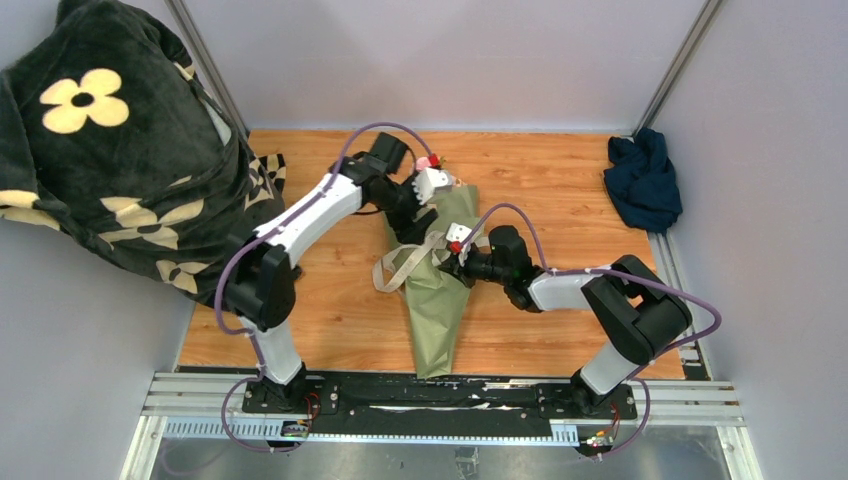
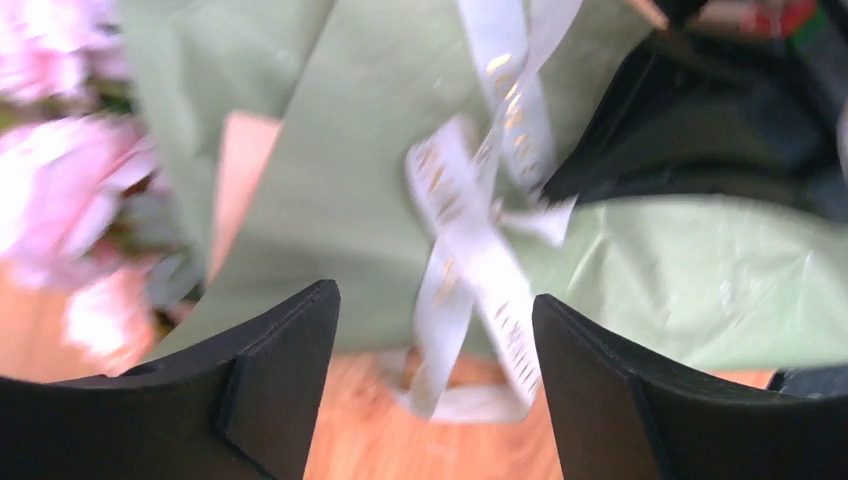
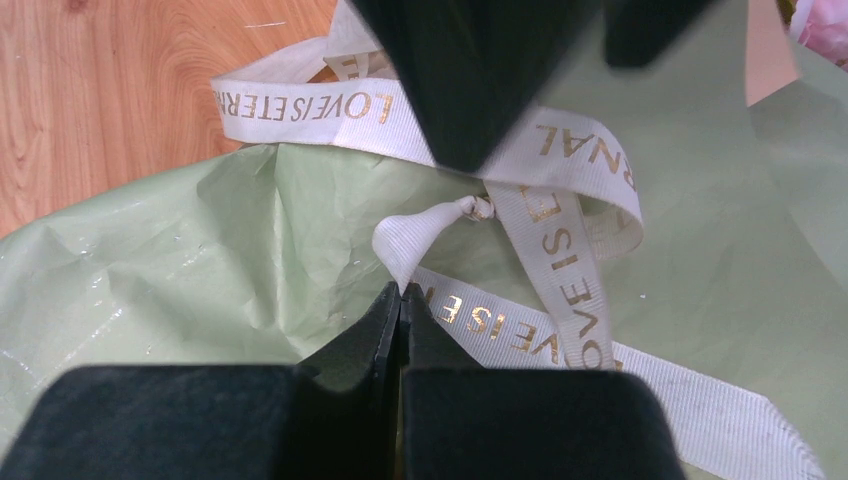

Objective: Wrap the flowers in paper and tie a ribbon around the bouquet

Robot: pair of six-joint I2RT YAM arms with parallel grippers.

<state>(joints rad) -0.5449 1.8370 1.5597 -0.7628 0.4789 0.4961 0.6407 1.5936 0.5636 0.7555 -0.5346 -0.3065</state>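
Here the bouquet (image 1: 437,310) lies on the counter (image 1: 330,310), its light, crushable paper (image 3: 200,260) crossed by the ribbon (image 3: 300,110) — thin, floppy, best pinched near the knot (image 3: 482,207). The right gripper (image 3: 401,292) has its jaws closed, seemingly on a ribbon fold; the left gripper (image 2: 435,297) has jaws wide, empty

A light wooden tabletop (image 1: 330,330) sits inside pale grey walls (image 1: 450,60), evenly lit. Slanted metal struts (image 1: 680,65) rise at both far corners. A black blanket (image 1: 110,170) with cream flower prints is heaped at the left, a navy cloth (image 1: 642,182) lies crumpled at the far right, and aluminium rails (image 1: 700,405) run along the near edge.
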